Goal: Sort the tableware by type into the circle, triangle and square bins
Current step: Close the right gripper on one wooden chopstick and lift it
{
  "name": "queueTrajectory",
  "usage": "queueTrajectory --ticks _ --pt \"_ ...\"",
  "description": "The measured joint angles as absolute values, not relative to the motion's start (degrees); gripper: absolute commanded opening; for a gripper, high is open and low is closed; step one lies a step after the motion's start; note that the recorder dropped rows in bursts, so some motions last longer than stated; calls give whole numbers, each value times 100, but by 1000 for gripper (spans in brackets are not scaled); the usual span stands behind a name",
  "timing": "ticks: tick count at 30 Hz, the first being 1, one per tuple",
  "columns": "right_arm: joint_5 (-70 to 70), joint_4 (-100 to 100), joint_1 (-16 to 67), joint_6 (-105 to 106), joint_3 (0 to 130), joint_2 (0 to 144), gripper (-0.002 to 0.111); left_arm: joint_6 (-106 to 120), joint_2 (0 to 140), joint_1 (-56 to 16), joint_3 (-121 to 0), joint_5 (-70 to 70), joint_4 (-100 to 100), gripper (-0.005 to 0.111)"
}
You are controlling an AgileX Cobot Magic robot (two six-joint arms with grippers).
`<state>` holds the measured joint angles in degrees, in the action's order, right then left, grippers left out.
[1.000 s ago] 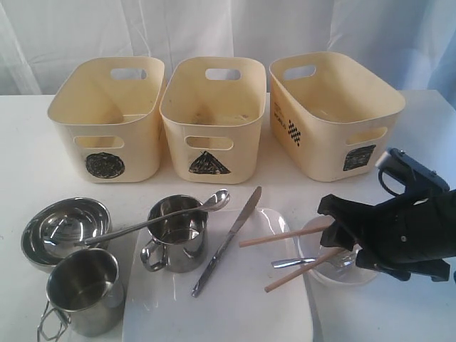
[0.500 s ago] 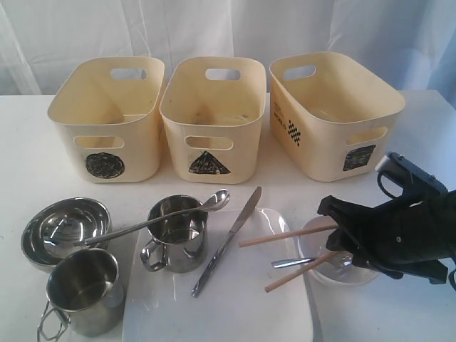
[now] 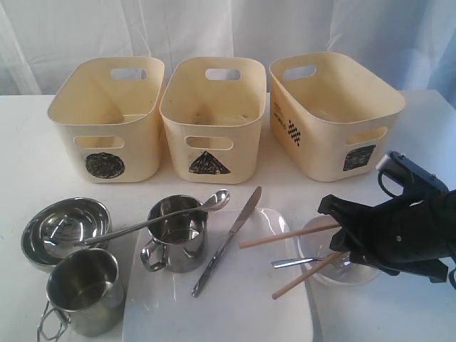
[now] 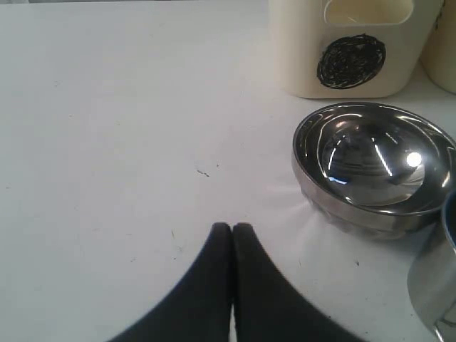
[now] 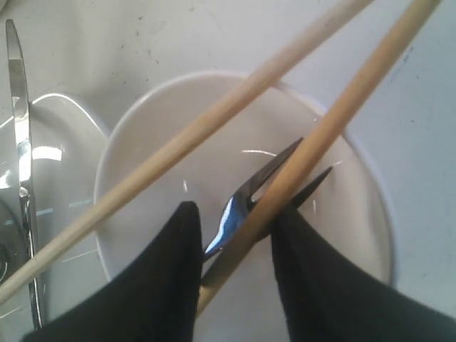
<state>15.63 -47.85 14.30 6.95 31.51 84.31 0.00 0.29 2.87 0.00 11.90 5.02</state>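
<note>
Though the exterior view hides it, your right gripper (image 5: 235,214) stands apart astride one chopstick (image 5: 335,114) and the fork (image 5: 246,194) in the clear bowl (image 5: 125,135); your left gripper (image 4: 232,229), pinched together, sits near the steel bowl (image 4: 370,171).

White bench (image 3: 28,142), bearing a back row of cream tubs: circle bin (image 3: 107,117), triangle bin (image 3: 212,117), square bin (image 3: 331,114). Nearer, left to right: steel bowl (image 3: 43,242), mug (image 3: 85,292) just before it, white square plate (image 3: 235,306), clear plastic bowl (image 3: 335,276).
</note>
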Motion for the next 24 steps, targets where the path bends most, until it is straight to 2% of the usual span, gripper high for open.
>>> queueTrajectory --ticks 7,15,24 --pt "1609 -4810 1430 695 3151 8431 31 0 29 287 0 1190 502 0" --pt "1668 -4979 1430 695 3151 8431 19 0 29 287 0 1190 502 0" --pt "1700 -5026 1430 695 3151 8431 17 0 29 287 0 1190 502 0"
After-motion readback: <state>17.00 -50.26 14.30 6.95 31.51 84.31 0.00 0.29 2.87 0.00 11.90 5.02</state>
